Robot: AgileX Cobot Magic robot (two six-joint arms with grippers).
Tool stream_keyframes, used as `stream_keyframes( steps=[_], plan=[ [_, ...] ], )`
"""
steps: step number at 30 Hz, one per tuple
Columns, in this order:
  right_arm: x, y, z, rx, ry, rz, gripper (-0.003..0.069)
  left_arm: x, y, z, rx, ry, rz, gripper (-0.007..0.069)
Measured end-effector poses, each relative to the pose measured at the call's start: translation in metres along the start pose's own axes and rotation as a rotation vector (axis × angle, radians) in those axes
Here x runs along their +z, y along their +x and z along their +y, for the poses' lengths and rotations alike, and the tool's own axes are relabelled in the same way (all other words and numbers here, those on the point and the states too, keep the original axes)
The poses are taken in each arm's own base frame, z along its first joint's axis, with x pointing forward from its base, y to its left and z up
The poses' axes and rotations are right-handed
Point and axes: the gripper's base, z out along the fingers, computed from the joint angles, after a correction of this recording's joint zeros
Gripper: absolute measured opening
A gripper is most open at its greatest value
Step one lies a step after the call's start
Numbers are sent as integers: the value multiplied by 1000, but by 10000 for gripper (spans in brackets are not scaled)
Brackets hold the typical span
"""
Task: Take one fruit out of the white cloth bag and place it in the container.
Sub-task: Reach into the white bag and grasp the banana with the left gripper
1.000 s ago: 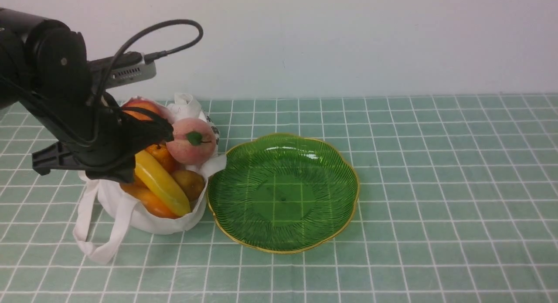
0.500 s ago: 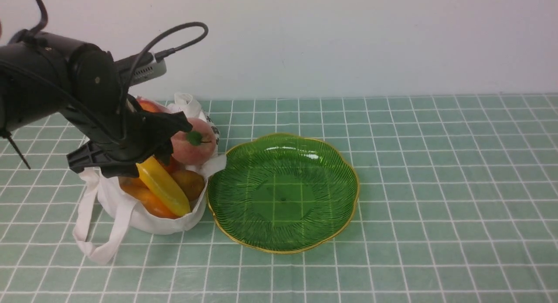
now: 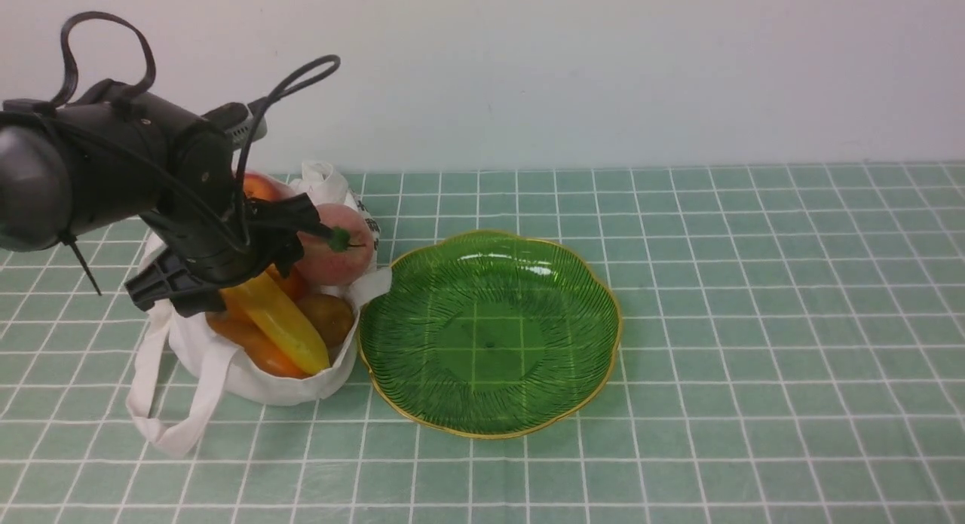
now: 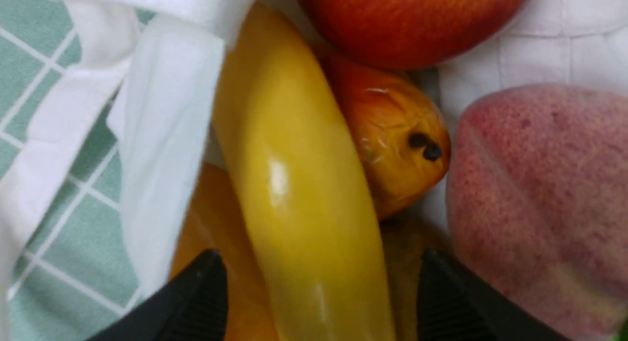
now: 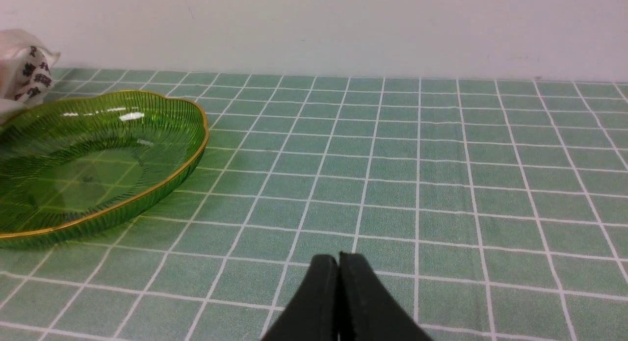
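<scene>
Two fingers (image 4: pixel 196 301) of my left pincer (image 4: pixel 321 262) stood apart, one on each side of the banana (image 4: pixel 294 184), and as far as I could tell neither one touched it. The banana lay in the open mouth of the bag (image 3: pixel 249 381), slanting across the other fruit with its lower tip near the bag's front rim. Against it sat an orange fruit (image 4: pixel 392 135) with a dark stem spot, and a red fruit (image 4: pixel 407 22) lay beyond that. A pink peach (image 3: pixel 332 252) sat on the side toward the dish (image 3: pixel 422 313). The dish rested on the checked cloth (image 3: pixel 754 320) just beside the bag, whose edge seemed to touch its rim. The bag's handles (image 3: pixel 162 426) trailed onto the cloth at my left. My right pincer (image 5: pixel 338 256) hung low over the cloth, apart from the dish, its fingers pressed together.
</scene>
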Motion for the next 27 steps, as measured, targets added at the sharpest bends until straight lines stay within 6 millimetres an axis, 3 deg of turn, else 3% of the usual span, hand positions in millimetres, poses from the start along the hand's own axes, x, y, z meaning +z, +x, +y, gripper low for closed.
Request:
stream_keyframes(
  steps=[6, 8, 11, 15, 18, 27],
  plan=[
    [0, 0, 0, 0, 0, 0, -15, 20, 5, -1, 0, -23, 31, 464],
    [0, 0, 0, 0, 0, 0, -15, 22, 6, -1, 1, -25, 33, 435],
    [0, 0, 0, 0, 0, 0, -15, 22, 6, -1, -9, -26, 34, 324],
    [0, 0, 0, 0, 0, 0, -15, 20, 6, 0, -25, -37, 42, 307],
    [0, 0, 0, 0, 0, 0, -15, 9, 6, 4, -42, -57, 53, 307],
    [0, 0, 0, 0, 0, 0, -15, -49, -2, 9, -100, 11, 8, 307]
  ],
)
